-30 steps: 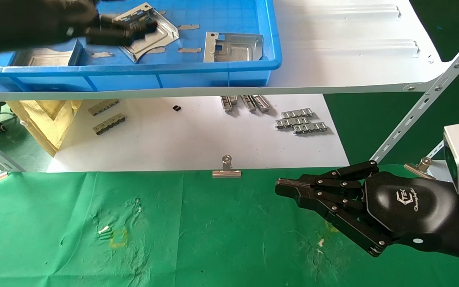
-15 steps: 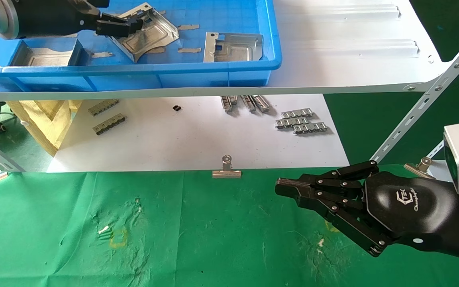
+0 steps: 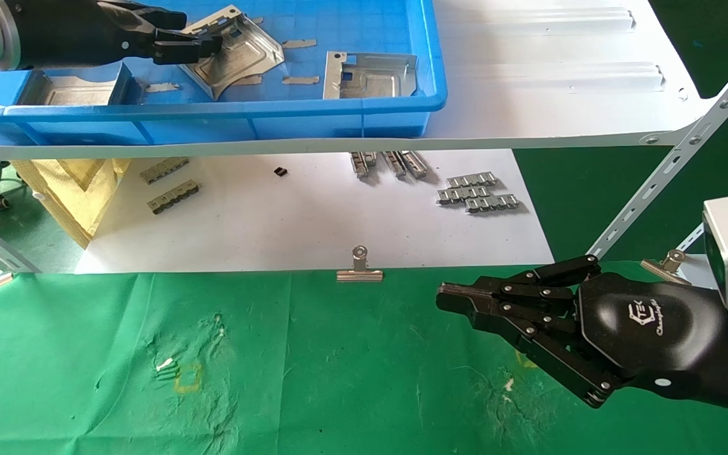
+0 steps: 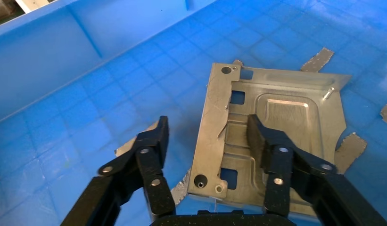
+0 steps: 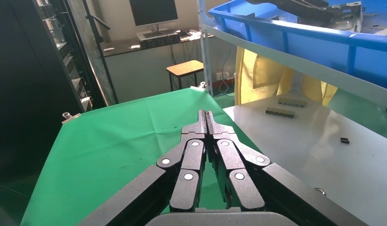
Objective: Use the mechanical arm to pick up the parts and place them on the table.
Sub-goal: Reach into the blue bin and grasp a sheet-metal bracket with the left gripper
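Since the earlier frames we see our left gripper (image 3: 190, 41) has drawn back a little toward the left end of the blue bin (image 3: 339, 117), its tips now at the edge of the tilted metal plate (image 3: 237, 50); our right gripper has stayed where it was.

We see the green table (image 3: 86, 354) wide and bare across its left and middle, with a binder clip (image 3: 359, 270) on its far edge. Above it the white shelf (image 3: 560, 82) carries the bin, whose front wall stands between the plates and the table.

From the left wrist, the fingers (image 4: 153, 146) are spread apart: one rests on the embossed face of the plate (image 4: 285, 113), the other sits off its edge over the bin floor, so nothing is pinched. A second plate (image 3: 370, 74) lies flat to the right, a third (image 3: 73, 88) at the bin's left end.

Our right gripper (image 3: 449, 297) hangs high over the table's right side, fingers pressed together and holding nothing.
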You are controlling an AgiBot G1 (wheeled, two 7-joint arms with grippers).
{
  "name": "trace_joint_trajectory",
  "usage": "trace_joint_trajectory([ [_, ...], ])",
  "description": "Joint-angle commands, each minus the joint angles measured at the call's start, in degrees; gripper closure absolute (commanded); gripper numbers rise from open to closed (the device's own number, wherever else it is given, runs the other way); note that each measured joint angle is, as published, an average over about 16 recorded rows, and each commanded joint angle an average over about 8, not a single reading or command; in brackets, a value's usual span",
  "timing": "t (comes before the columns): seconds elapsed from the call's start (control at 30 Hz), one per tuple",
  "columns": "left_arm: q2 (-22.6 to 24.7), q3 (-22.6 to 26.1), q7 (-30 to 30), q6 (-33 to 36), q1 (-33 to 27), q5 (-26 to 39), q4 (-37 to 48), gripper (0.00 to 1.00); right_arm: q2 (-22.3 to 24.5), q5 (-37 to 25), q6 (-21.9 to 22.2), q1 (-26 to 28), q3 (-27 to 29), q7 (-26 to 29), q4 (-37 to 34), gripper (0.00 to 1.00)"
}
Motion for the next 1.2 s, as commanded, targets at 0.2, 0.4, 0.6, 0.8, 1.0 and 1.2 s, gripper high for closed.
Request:
trace_joint_trajectory([
  [0.2,-0.3,-0.1,0.3,-0.4,-0.3,-0.1,0.7,1.0,0.0,0.0,0.0,0.0,0.0,0.0,0.0,1.0],
  [0.4,-0.7,-0.4,0.8,-0.8,-0.5,-0.6,0.7,1.0,0.0,0.0,0.0,0.0,0.0,0.0,0.0,0.51],
  [0.6,-1.5,-1.6,2.0,1.6,-1.5,-2.3,-0.3,1.0,0.0,0.0,0.0,0.0,0.0,0.0,0.0,0.0],
  [0.8,-3.5,-3.5,5.0,10.3,-2.7,-5.2,-2.2,1.0,0.0,0.0,0.0,0.0,0.0,0.0,0.0,0.0],
  [1.0,-6.5,-4.8,10.0,25.3,-2.7,-7.7,-4.6,1.0,0.0,0.0,0.0,0.0,0.0,0.0,0.0,0.0],
  [1.2,-9.3,-4.9,15.8,35.1,-0.2,-10.7,-9.2,1.0,0.0,0.0,0.0,0.0,0.0,0.0,0.0,0.0],
])
